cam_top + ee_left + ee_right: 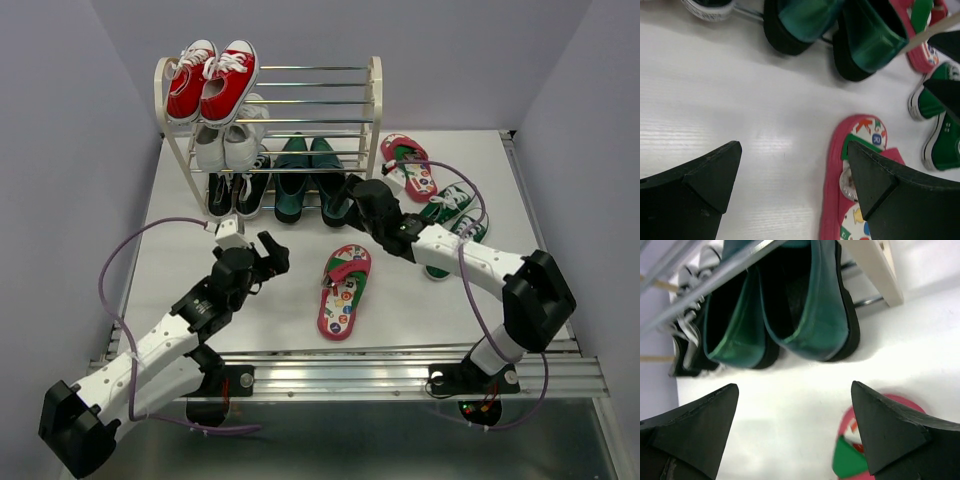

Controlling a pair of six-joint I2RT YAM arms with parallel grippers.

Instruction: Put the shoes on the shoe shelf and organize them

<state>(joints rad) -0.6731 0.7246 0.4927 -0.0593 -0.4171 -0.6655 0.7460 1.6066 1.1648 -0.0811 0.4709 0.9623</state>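
I am looking down on a white tabletop (280, 330) boxed in by pale lilac-grey walls (70, 120), with a metal rail (350, 372) along the near edge.

The shoe shelf (375, 100) stands at the back left: cream side frames, chrome rods, 3 tiers. Red sneakers (212, 80) fill the left of the top tier, white sneakers (230, 142) sit below them, and black sneakers (238, 192) are at bottom left.

The 2 glossy dark green loafers (305, 180) stand side by side at the bottom level, right of the black pair, heels toward me. Whether they rest on rods or on the table I cannot tell.

The near flip-flop (344, 292), pink with a green strap and patterned insole, lies on open table between my 2 arms. The far flip-flop (408, 166) lies just right of the shelf's right frame. The green sneakers (455, 212), white-laced, lie to its right and nearer me, partly under my right arm.

The right gripper (340, 205) hovers just in front of the loafers, jaws wide and empty. The left gripper (265, 255) sits left of the near flip-flop, jaws wide, also empty.
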